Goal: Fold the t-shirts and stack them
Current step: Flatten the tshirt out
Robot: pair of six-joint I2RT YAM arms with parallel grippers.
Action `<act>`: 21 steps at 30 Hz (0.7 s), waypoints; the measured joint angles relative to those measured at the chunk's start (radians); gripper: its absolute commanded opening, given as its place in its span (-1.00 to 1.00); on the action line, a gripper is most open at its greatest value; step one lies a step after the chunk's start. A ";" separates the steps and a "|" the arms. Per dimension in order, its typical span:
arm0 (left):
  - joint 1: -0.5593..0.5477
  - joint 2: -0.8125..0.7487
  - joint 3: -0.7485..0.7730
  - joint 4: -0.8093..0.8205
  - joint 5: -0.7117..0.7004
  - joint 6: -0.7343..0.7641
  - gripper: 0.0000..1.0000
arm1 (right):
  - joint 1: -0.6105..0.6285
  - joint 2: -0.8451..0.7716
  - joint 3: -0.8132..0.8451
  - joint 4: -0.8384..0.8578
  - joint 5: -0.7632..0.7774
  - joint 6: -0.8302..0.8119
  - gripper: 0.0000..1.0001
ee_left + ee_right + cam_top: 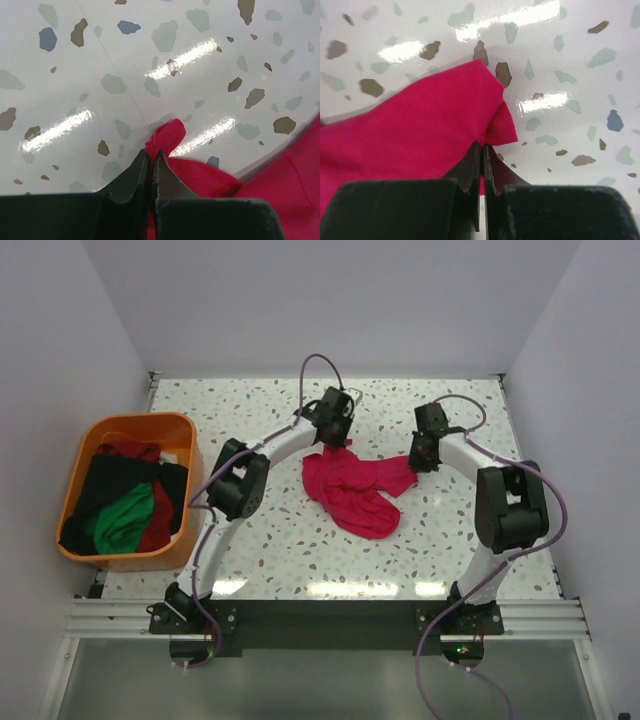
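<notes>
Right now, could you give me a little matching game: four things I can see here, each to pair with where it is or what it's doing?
Things:
1 pink shirt
2 green shirt
3 tub
4 left gripper

States:
a shut on the pink shirt
b orange, at the left of the table
c lying in the tub
d crumpled in the middle of the table

Pairs: 1-d, 2-c, 3-b, 4-a.

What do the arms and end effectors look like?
Same build: left arm and right arm have white links, bulky black joint housings and a lilac cable each. The left end effector and right end effector: black, two tapered fingers on a blocky body. No markings visible.
</notes>
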 measured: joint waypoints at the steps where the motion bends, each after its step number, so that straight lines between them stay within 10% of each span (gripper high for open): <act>1: 0.000 -0.011 -0.010 0.000 -0.011 0.000 -1.00 | 0.000 -0.025 0.000 -0.007 0.000 -0.009 -1.00; 11: -0.009 -0.640 -0.291 0.024 -0.197 -0.008 -1.00 | 0.000 -0.495 0.135 -0.126 0.000 -0.086 -1.00; 21: -0.024 -1.296 -0.285 0.108 -0.328 -0.032 -1.00 | 0.000 -0.796 0.614 -0.308 0.024 -0.112 -1.00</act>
